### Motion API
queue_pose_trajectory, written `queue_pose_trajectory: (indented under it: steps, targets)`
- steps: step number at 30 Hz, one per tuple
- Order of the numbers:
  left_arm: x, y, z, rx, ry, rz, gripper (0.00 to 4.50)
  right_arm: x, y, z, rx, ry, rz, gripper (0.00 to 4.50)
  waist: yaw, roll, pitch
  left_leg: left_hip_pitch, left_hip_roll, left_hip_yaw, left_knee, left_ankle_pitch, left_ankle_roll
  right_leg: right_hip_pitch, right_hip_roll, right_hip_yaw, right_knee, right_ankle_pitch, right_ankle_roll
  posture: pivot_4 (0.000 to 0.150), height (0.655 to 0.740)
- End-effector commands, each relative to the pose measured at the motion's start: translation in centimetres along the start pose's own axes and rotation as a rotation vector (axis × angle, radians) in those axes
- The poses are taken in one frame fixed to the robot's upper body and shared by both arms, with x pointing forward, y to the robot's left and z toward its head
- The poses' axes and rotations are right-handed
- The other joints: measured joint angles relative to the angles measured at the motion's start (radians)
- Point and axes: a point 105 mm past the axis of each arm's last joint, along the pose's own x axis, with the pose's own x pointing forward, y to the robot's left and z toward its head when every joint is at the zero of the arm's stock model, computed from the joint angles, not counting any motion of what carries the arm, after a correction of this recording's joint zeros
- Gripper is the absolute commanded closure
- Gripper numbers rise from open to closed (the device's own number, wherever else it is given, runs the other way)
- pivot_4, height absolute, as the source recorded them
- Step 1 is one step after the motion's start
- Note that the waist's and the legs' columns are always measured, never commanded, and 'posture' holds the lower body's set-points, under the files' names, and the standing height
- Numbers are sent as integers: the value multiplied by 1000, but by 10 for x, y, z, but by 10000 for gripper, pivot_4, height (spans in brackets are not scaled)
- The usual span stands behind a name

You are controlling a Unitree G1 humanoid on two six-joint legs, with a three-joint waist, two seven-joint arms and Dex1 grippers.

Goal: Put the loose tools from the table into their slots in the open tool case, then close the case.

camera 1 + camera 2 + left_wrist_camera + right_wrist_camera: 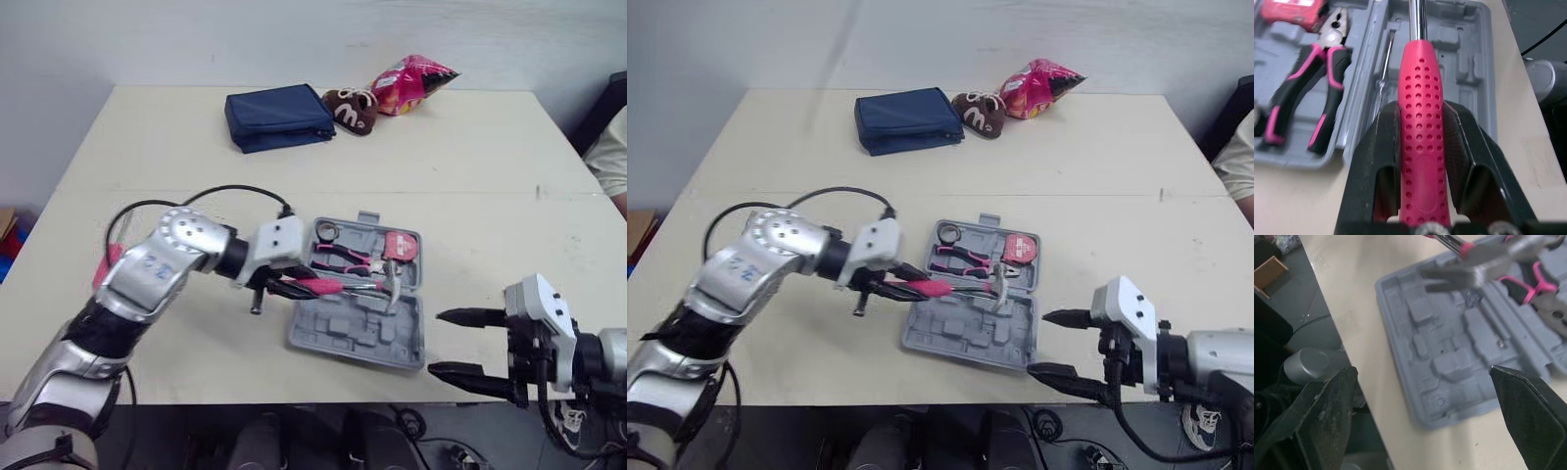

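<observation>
The grey tool case (343,331) lies open near the table's front edge. In its far half sit pink-handled pliers (343,257) and a red tape measure (402,246). My left gripper (284,286) is shut on the pink handle of a hammer (1420,122). It holds the hammer level over the case, with the steel head (392,279) above the middle. From the right wrist view, the hammer head (1484,264) hangs over the moulded slots of the near half (1449,357). My right gripper (436,343) stands open just right of the case, holding nothing.
At the back of the table lie a dark blue pouch (279,116), a brown soft toy (351,108) and a pink snack bag (411,83). A person's sleeve (609,157) shows at the right edge. The case sits close to the table's front edge (294,399).
</observation>
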Motion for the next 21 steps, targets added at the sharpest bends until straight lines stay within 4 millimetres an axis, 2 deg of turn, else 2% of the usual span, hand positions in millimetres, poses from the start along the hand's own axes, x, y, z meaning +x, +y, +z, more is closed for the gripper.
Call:
queue_pose_trajectory:
  steps: [1, 3, 7, 19, 21]
  targets:
    - [14, -1, -1, 54, 35, -54, 39566, -2, -3, 2, -45, -2, -67, 0, -1, 0, 0, 0, 0, 0, 0, 0, 0, 0, 0, 0, 0, 0, 0, 1500, 7400]
    - [26, 3, -2, 51, 49, -55, 39566, -2, -3, -1, -17, -2, -81, 0, -1, 0, 0, 0, 0, 1, 0, 0, 0, 0, 1, 1, 2, 0, 0, 1500, 7400]
    - [43, 4, -2, 65, 72, -83, 39566, -3, 13, -7, 13, 15, -15, 0, 10, 0, 0, -1, -1, -1, 1, 0, 1, 0, 0, -1, 0, 0, 0, 1500, 7400]
    - [58, 16, -7, 96, 202, -47, 39566, -3, 3, -6, 7, -19, -79, 0, 2, 0, 0, -1, -1, -1, 1, 0, 2, 0, -1, -1, 1, 0, 0, 1500, 7400]
    - [59, 13, -9, 108, 220, -71, 39566, -3, 2, -5, 5, -23, -80, 0, 2, 0, 0, -1, -1, -1, 2, 0, 2, 0, -2, -1, 1, 0, 0, 1500, 7400]
